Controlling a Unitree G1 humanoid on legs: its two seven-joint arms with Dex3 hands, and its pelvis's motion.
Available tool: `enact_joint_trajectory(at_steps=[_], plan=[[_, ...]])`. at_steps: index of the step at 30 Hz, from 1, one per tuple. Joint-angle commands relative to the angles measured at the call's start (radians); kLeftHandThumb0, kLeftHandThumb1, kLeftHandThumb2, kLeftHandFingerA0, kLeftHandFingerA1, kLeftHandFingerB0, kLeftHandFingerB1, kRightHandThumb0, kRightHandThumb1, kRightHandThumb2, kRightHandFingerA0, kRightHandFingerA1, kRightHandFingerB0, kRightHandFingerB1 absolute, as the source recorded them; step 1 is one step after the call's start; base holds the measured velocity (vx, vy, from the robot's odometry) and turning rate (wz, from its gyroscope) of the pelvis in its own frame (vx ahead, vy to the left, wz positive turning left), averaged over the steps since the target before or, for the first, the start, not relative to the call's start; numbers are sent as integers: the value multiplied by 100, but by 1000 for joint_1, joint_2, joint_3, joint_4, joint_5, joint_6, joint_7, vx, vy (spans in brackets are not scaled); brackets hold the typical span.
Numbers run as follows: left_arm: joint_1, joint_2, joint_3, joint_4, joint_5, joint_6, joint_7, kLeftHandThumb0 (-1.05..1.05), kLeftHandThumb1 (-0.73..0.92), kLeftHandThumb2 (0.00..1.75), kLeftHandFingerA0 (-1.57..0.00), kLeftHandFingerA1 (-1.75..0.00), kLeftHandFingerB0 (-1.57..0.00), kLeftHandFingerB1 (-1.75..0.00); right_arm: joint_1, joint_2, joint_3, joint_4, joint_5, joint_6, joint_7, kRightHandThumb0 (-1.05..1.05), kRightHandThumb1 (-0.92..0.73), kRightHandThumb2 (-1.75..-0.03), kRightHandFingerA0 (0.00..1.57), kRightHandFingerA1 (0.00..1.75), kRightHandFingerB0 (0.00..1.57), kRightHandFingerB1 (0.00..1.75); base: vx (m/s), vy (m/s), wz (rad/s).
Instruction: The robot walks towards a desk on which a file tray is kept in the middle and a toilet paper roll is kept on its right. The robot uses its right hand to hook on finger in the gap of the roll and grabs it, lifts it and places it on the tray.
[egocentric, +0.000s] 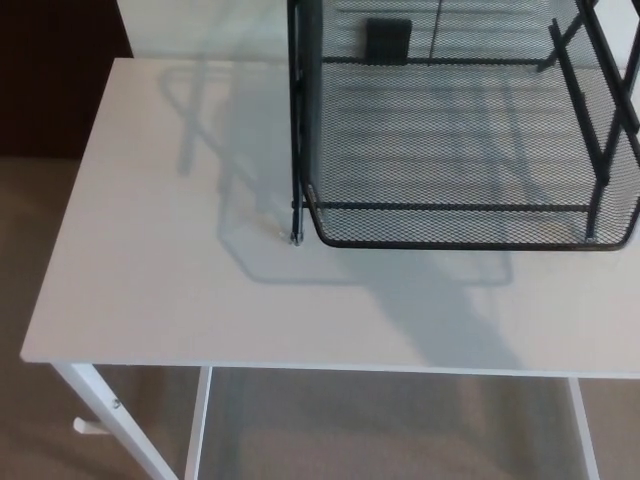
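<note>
Beige carpet (30, 200) lies leftmost, beside the white desk (150, 250), its slanted leg (110, 412) below. Right of centre, the black mesh file tray (460, 243) stands on the desk, running off the picture's right edge. Neither the left hand nor the right hand is in view, so their fingers cannot be told; the toilet paper roll does not show.

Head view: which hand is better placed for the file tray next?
Right, tentatively. Neither hand nor the roll is in view, but the file tray sits on the robot's right side of the desk, cut by the picture's right edge, so the right arm is likely nearer.
</note>
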Motion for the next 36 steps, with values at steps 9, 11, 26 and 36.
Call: enact_joint_trajectory(at_steps=[9,11,26,36], plan=[[6,17,-9,0,16,-45,10,-77,92,73,-42,-47,-23,-36,-150,173,213,220,79,54,467,-23,-66,-74,83,154,92,90,0,0,0],[8,16,-5,-1,11,-47,3,-77,92,72,-41,-48,-23,-37,-163,182,232,251,66,40,479,-23,-66,-73,84,148,92,89,0,0,0],[-4,20,-13,4,17,-49,2,-79,92,73,-41,-47,-23,-36,-212,232,342,349,36,-65,513,-26,-60,-71,87,127,93,68,0,0,0],[7,20,-19,-5,20,-44,8,-77,92,73,-43,-47,-24,-37,-265,294,320,392,107,101,770,-33,-65,-59,92,98,56,40,0,0,0]])
